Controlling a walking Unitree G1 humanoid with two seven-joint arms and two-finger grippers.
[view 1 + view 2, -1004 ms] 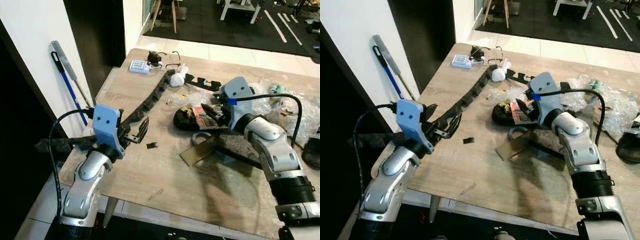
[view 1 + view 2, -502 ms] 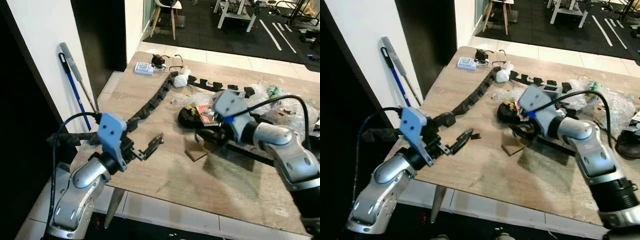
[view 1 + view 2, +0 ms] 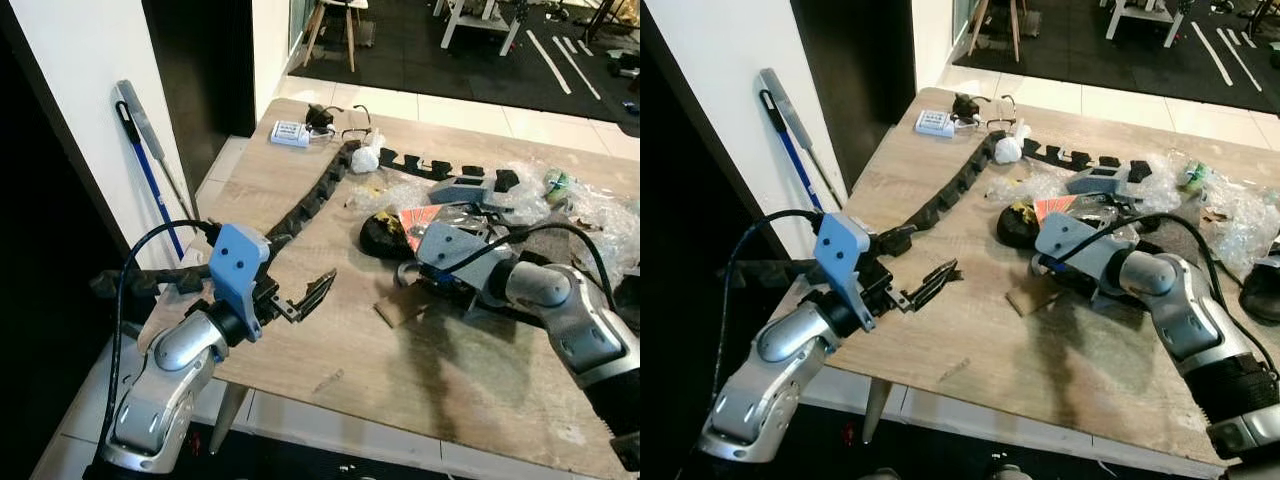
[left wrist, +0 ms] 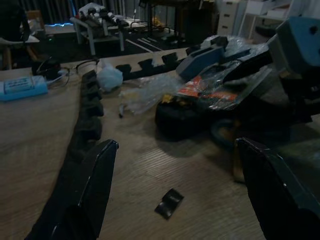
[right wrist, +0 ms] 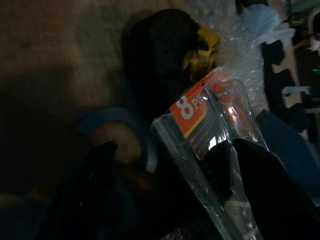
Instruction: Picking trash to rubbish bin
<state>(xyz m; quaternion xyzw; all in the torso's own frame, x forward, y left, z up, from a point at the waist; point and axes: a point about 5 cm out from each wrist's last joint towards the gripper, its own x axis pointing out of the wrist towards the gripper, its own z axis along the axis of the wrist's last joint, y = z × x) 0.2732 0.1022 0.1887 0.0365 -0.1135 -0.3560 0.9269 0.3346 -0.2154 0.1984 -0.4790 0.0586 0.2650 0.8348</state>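
Fingers (image 5: 95,185) straddle orange packet (image 5: 210,115) — contact perhaps hidden.

Silver arms (image 3: 165,385), blue wrist housings (image 3: 238,270)

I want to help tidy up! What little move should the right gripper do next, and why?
Probably ease down and close on the orange packet. The right gripper is open right over it, its fingers either side, beside the tape roll; nothing is held yet.
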